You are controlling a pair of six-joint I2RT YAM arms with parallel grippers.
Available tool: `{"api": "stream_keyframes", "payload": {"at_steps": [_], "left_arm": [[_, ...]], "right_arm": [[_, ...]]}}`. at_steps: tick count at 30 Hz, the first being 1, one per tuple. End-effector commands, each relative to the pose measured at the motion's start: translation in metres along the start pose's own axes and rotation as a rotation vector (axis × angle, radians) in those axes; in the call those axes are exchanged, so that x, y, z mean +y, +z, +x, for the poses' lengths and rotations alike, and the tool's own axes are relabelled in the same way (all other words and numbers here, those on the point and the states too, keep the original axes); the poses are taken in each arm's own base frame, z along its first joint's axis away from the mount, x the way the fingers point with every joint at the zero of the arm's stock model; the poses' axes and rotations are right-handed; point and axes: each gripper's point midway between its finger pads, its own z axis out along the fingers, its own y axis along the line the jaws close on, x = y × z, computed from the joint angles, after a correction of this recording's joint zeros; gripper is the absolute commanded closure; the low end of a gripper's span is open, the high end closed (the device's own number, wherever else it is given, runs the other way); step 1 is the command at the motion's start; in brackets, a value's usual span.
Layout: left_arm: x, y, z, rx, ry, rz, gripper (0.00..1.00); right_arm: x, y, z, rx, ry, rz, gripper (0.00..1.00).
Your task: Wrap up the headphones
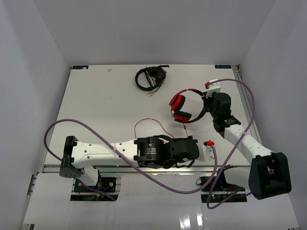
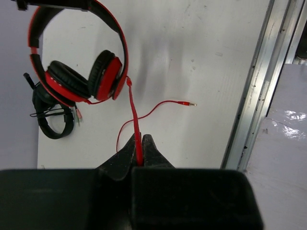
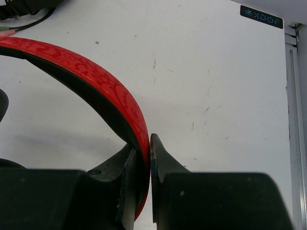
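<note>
The red headphones point(image 1: 184, 105) are held up over the table's right centre, earcups to the left point(image 2: 79, 79). My right gripper point(image 1: 207, 98) is shut on their red, black-lined headband point(image 3: 91, 84), which passes between the fingers point(image 3: 142, 153). The thin red cable point(image 1: 148, 122) loops across the table towards the front. My left gripper point(image 2: 140, 146) is shut on the cable point(image 2: 134, 112) just below the earcup. The cable's plug end point(image 2: 184, 103) lies free on the table.
All-black headphones with a bundled cable point(image 1: 150, 77) lie at the back centre, also showing in the left wrist view point(image 2: 52, 117). Purple robot cables point(image 1: 91, 132) arc over the front of the table. A metal rail point(image 2: 254, 91) runs along the table's near edge.
</note>
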Motion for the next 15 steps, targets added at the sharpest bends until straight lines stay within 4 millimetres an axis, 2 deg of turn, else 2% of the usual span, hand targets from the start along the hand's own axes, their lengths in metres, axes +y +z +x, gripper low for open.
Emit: {"api": "stream_keyframes", "payload": {"at_steps": [1, 8, 15], "left_arm": [[0.04, -0.035, -0.023, -0.086, -0.011, -0.095, 1.0], [0.058, -0.043, -0.031, -0.11, 0.017, -0.156, 1.0], [0.06, -0.039, -0.03, -0.108, 0.02, -0.152, 1.0]], "right_arm": [[0.003, -0.005, -0.037, -0.152, -0.082, -0.01, 0.92], [0.026, -0.014, -0.029, -0.176, -0.233, -0.112, 0.92], [0.039, -0.022, -0.032, -0.192, -0.237, -0.179, 0.92]]}}
